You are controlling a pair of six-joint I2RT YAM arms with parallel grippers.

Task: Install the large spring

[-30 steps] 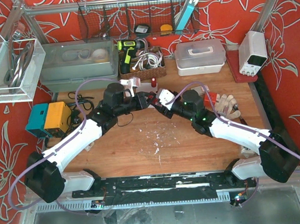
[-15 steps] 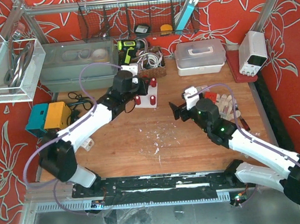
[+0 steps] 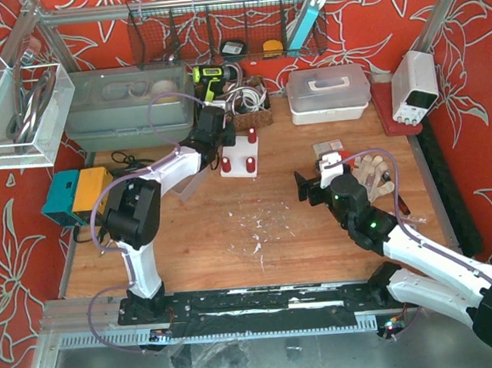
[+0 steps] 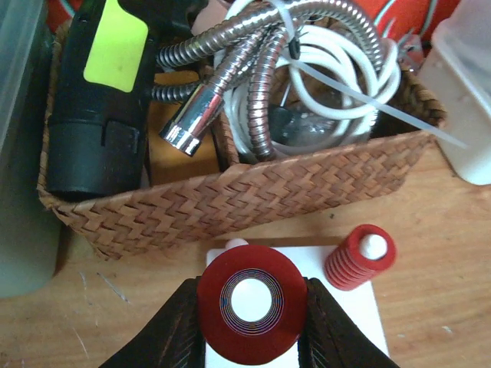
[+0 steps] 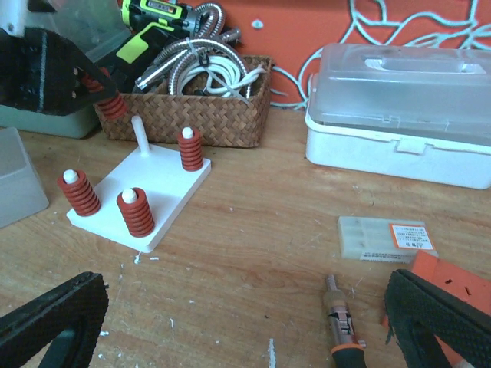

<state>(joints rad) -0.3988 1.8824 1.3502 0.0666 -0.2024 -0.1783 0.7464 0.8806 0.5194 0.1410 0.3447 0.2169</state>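
The top view looks down on the whole table point(image 3: 232, 228); both close wrist views share the white peg board point(image 5: 157, 184).

On my feed the wooden table point(image 3: 260, 259) carries a white peg board point(image 3: 238, 166) toward the back; just behind it I see a wicker basket point(image 5: 215, 123), with a grey bin point(image 3: 125, 108) to its left and a lidded white box point(image 3: 328, 92) to its right; a small clear case point(image 5: 383, 238), a screwdriver point(image 5: 341, 330) and work gloves point(image 3: 373, 174) lie on the right; pale flecks point(image 3: 256, 227) dot the middle.
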